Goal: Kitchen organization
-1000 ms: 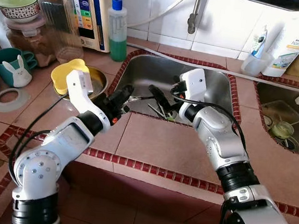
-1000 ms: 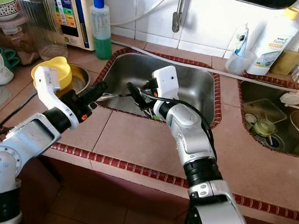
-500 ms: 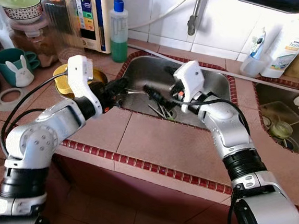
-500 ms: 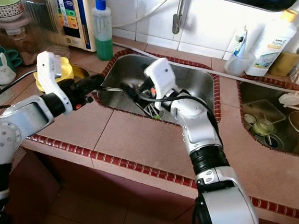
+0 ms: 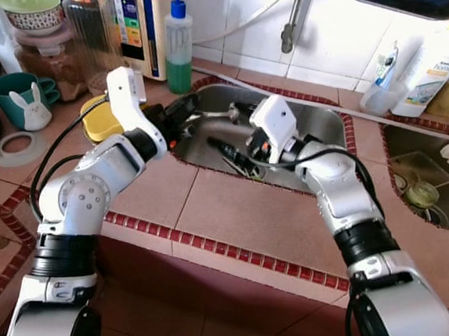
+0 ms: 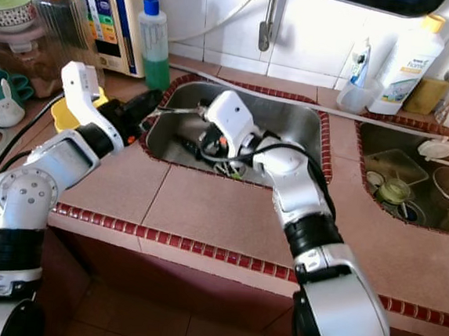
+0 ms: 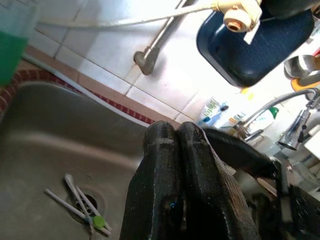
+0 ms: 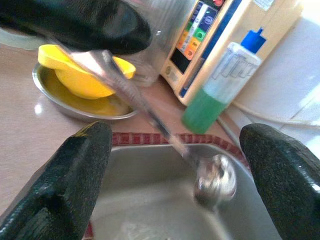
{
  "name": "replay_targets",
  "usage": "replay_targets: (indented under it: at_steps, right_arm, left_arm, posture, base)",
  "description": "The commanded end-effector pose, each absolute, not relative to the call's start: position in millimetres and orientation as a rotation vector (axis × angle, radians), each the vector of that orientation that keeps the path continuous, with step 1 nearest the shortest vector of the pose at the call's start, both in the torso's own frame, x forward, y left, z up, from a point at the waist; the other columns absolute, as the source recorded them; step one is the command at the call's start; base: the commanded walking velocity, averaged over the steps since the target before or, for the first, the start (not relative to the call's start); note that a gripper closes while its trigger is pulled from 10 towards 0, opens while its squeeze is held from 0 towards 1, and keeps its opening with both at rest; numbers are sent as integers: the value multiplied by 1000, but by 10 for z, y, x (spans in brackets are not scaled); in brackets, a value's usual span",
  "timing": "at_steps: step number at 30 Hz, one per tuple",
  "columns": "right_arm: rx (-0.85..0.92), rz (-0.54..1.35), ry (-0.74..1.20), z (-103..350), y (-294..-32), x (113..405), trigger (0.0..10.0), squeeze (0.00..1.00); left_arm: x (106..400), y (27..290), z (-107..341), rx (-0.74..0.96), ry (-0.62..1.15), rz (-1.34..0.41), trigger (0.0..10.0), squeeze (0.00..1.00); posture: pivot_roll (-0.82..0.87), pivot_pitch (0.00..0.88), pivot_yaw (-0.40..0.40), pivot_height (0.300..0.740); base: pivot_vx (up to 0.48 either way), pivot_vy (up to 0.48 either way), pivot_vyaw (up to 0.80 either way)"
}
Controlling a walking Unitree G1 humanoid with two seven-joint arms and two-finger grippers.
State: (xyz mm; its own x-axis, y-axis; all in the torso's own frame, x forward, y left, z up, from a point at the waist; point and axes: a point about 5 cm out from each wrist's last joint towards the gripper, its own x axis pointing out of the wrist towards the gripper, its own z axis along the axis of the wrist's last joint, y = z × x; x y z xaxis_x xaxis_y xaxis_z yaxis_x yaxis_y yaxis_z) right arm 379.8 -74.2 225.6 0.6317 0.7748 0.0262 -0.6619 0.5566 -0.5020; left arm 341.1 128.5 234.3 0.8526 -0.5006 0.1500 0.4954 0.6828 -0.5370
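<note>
Left tool [image 5: 184, 108]: fingers clenched on the handle of a metal spoon [image 8: 212, 181], held over the left rim of the steel sink [image 5: 322, 125], bowl end pointing inward. Right tool [image 5: 220, 147]: fingers spread wide, released, above the sink, facing the spoon. Sink floor: loose utensils [image 7: 80, 202] by the drain. Tiled bench [image 5: 244, 217]: yellow bowl [image 8: 82, 75] in a steel dish [image 8: 60, 102], green soap bottle [image 5: 178, 42].

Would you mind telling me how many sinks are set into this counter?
2: the sink in the middle, where both arms reach, and a second sink at the robot's right holding dishes, partly cut off by the frame.
</note>
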Motion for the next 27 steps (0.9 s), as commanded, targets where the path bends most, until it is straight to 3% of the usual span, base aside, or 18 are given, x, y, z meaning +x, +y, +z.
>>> replay_targets:
  at_steps: [1, 12, 13, 25, 27]
  right_arm:
    - [-508, 845, -270, 2270, -687, 3809, 10000, 0]
    - [-592, 860, -284, 2165, -534, 3802, 9765, 0]
    - [-594, 851, -283, 2168, -551, 3813, 0, 0]
    - [-609, 785, -257, 2130, -657, 3868, 0, 0]
    - [-610, 780, -254, 2114, -662, 3874, 0, 0]
  left_arm:
    - [3384, 1217, 2396, -587, 3, -599, 1373, 0]
    - [3352, 1083, 2361, -592, 32, -638, 1373, 0]
    - [3351, 1080, 2366, -590, 33, -642, 1529, 0]
    - [3300, 1006, 2328, -595, 60, -665, 2510, 0]
    - [3290, 995, 2317, -595, 68, -669, 3608, 0]
  posture:
    - [66, 109, 19, 740]
    - [70, 114, 17, 740]
    - [71, 117, 14, 740]
    - [64, 120, 12, 740]
    - [64, 120, 12, 740]
  base:
    - [0, 0, 0]
    - [0, 0, 0]
    - [0, 0, 0]
    - [0, 0, 0]
    - [0, 0, 0]
